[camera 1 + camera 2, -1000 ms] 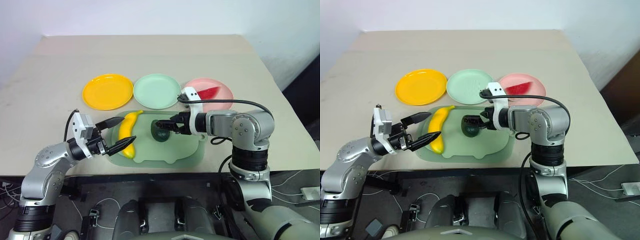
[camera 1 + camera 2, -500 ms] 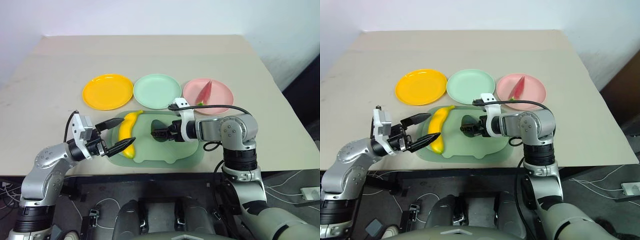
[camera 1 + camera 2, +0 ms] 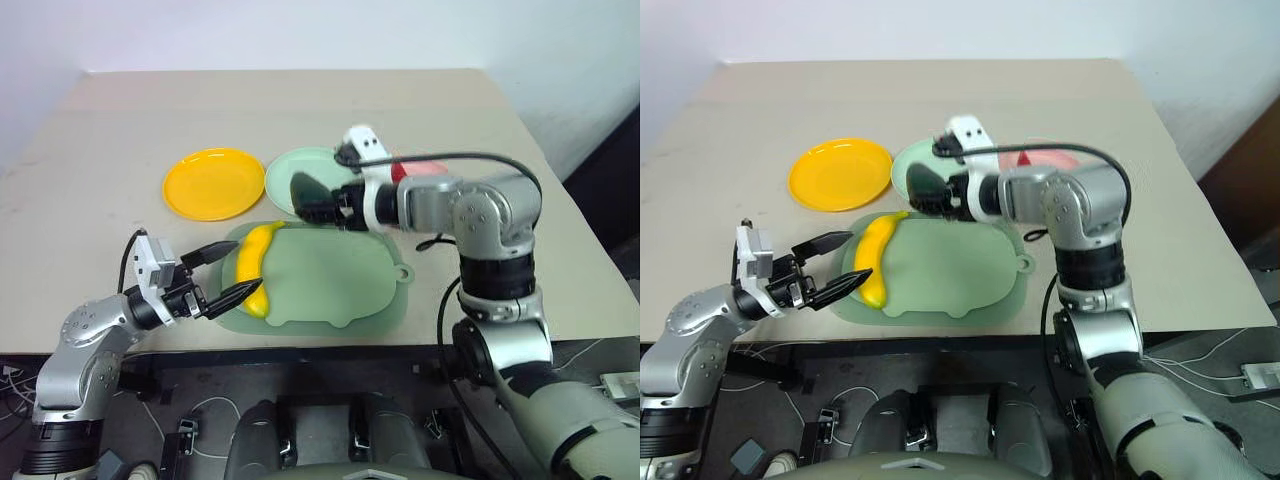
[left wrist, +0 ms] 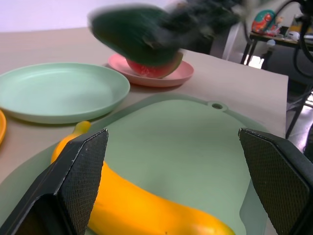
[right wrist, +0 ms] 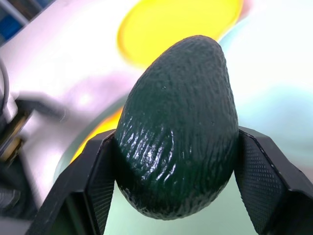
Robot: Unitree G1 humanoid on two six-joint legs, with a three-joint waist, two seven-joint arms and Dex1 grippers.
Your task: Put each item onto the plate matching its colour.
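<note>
We had the right gripper (image 3: 318, 208) clamped on the dark green avocado (image 5: 178, 125), one finger on each flank, and held it in the air over the near rim of the mint green plate (image 3: 285, 176), presumably so it could be set down on the plate of its own colour. The red watermelon wedge (image 4: 152, 68) lay on the pink plate (image 4: 183, 74), which we judged to be its proper place. The yellow banana (image 3: 252, 265) lay lengthwise along the left side of the large pale green tray (image 3: 340, 285), not yet on the orange-yellow plate (image 3: 214, 183). Our left gripper (image 3: 216, 274) waited at the tray's left edge with its fingers spread wide on either side of the banana's near end, gripping nothing, in our reading placed to take it next.
</note>
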